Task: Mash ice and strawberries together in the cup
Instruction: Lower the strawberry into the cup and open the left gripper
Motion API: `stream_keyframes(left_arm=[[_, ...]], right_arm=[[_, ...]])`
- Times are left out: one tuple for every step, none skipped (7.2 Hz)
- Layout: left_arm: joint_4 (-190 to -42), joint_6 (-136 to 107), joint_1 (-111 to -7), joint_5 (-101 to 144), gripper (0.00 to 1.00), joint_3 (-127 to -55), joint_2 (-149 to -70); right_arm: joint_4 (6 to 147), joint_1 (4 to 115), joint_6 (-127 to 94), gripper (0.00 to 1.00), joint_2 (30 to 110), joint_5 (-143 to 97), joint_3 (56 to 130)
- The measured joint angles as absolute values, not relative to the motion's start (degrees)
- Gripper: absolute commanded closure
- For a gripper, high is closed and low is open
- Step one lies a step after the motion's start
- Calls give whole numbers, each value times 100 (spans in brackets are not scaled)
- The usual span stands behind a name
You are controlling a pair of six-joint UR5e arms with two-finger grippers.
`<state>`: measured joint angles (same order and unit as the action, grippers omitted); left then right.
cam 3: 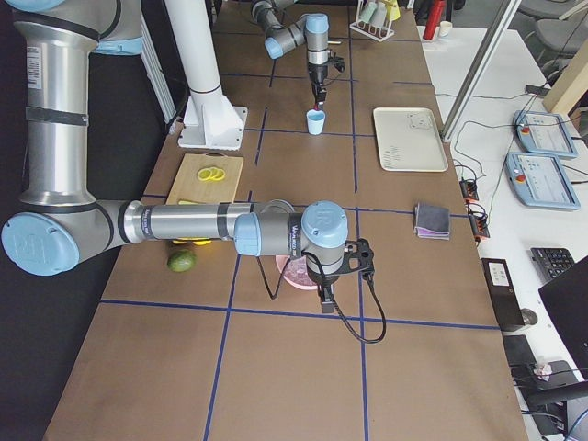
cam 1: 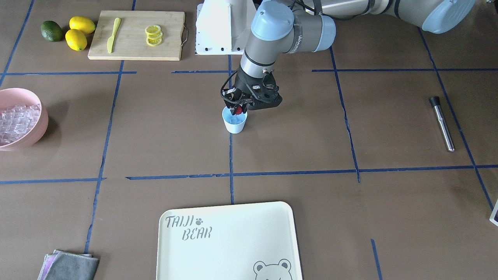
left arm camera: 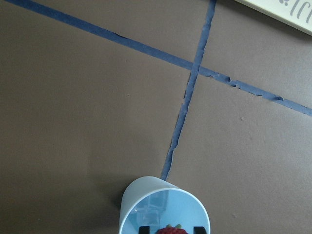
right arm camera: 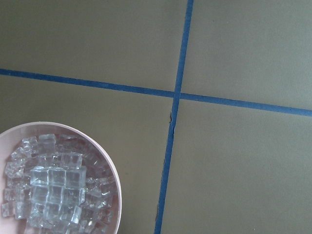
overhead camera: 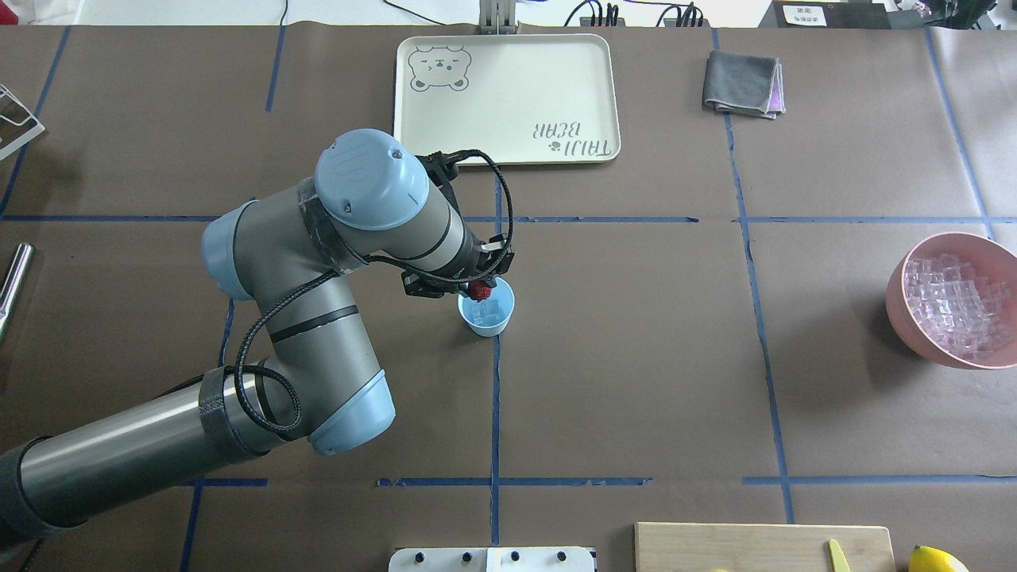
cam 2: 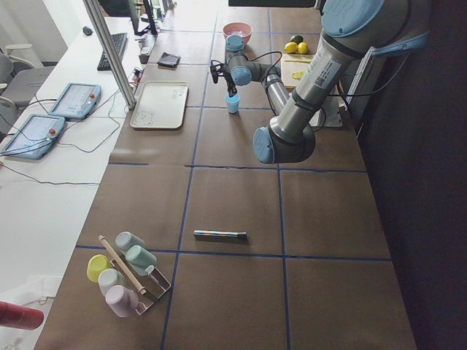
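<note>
"See the small light-blue cup (cam 1: 235,126) on the counter (cam 1: 311,155)? Clear ice cubes (overhead camera: 485,312) sit inside."

"Yes. The left hand (cam 1: 238,108) pinches the bumpy red strawberry (overhead camera: 477,291) right over the rim. Dropped there, it might bounce out. The right hand (cam 3: 324,305), I can't tell."

The left claw (cam 1: 240,109) holds a red strawberry (cam 1: 242,111) over the cup (cam 1: 234,123).

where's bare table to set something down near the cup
Widest bare patch: between the cup and the pink bowl. Also bare between cup and cutting board. Crowded at the cup itself, where the left hand holds the strawberry.
</note>
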<state>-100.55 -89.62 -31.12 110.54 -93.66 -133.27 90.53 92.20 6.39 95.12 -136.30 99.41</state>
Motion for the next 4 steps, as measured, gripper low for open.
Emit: stream_keyframes(left_arm=[[-10134,-8956,-3112,11051,0,-9333,-13328],[-10183,-8953,-3112,11049,0,-9305,-13331],[-10203,-8945,-3111,11048,0,-9293,-13330],[-10209,-8914,-3111,11048,0,-9295,-13330]], right_arm=[[9053,9220,633,0,9507,-13631,9941],[9053,9220,628,0,9504,-13631,9941],[9053,9220,626,0,9500,-13630,9938],[9053,9219,626,0,9496,-13626,9937]])
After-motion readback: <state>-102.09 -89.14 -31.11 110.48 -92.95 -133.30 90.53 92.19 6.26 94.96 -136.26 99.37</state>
